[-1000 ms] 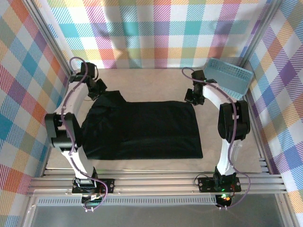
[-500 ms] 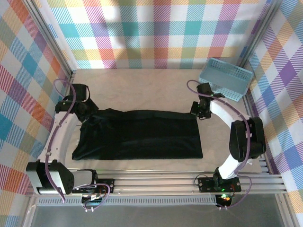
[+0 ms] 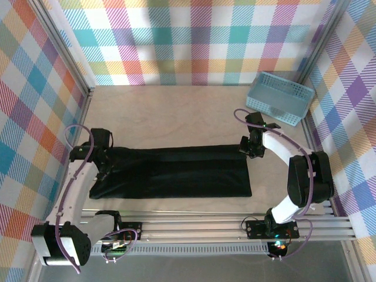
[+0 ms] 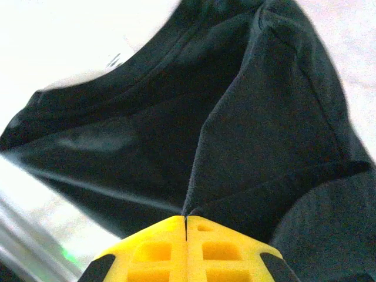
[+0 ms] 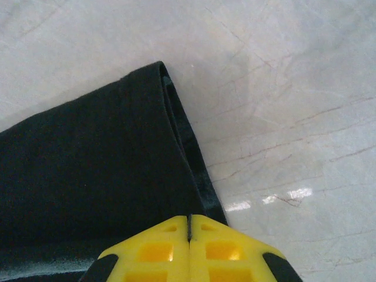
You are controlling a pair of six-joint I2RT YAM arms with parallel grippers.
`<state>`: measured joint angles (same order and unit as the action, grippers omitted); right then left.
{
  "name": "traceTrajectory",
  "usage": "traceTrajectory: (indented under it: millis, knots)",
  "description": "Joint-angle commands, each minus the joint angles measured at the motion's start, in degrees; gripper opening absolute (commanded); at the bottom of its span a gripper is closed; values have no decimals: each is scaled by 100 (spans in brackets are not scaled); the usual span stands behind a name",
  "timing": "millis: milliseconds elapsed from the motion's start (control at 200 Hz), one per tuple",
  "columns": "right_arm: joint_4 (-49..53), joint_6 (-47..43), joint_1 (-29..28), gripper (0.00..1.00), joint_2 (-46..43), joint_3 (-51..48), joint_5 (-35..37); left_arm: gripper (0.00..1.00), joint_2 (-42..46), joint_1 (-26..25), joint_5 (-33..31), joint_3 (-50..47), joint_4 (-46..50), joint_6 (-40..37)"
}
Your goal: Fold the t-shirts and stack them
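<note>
Since before, the t-shirt (image 3: 176,173) has folded narrower, its far edge drawn nearer; left gripper (image 3: 104,160) and right gripper (image 3: 248,149) clamp its ends, the basket (image 3: 279,98) well apart

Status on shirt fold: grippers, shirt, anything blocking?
Left gripper shut on t-shirt, left end; right gripper shut on its far right corner. It lies as a long folded band. Basket far right, apart from it.

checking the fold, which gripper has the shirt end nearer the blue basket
The right gripper, shut on the black shirt's end toward the blue basket. The left gripper pinches the opposite end, far from the basket.
</note>
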<state>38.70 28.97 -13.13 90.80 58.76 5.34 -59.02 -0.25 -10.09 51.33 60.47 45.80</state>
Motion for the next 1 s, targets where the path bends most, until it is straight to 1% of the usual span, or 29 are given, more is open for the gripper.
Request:
traceTrajectory:
  millis: [0, 180, 400, 530, 760, 995]
  knots:
    - [232, 165, -23, 0, 12, -84, 73, 0, 355, -30, -233, -249, 474, 588]
    - [349, 222, -23, 0, -101, -143, 132, 0, 545, -36, -176, -530, 585, 846]
    - [347, 270, -23, 0, 25, -277, -185, 0, 386, -30, -116, -808, 462, 987]
    - [411, 342, -23, 0, -99, -368, -76, 0, 295, -36, -297, -799, 506, 1040]
    - [536, 332, -24, 0, -175, -372, -10, 0, 455, -37, -585, -800, 726, 1185]
    - [458, 381, -32, 0, -105, -486, -32, 0, 420, -36, -499, -901, 707, 1201]
